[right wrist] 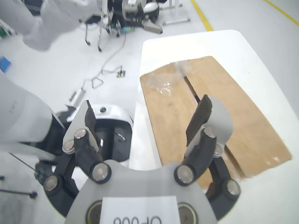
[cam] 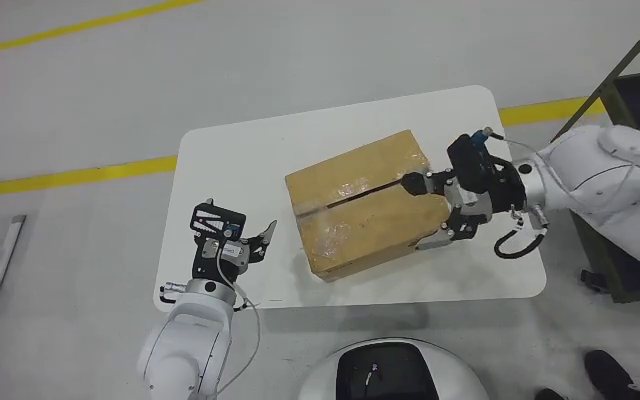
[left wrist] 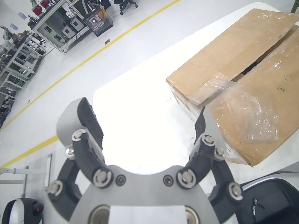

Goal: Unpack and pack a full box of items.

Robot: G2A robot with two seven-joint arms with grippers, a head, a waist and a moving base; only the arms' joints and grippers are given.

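The left gripper [left wrist: 142, 108] has its fingers wide apart and empty over bare bench [cam: 230, 160], near the lower-left end of the box [cam: 360, 205] in the top view. The right gripper [right wrist: 146, 101], fingers also spread and holding nothing, is at the box's right end. The box lies mid-frame, its long axis running lower left to upper right. Its flaps are shut except for a dark slit [cam: 350, 193], and the contents are hidden. The left wrist view shows loose clear tape [left wrist: 238, 103] lifting at the seam.

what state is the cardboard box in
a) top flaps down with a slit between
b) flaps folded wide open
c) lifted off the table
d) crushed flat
a: the cardboard box sits on the table, both top flaps down with a dark slit between them
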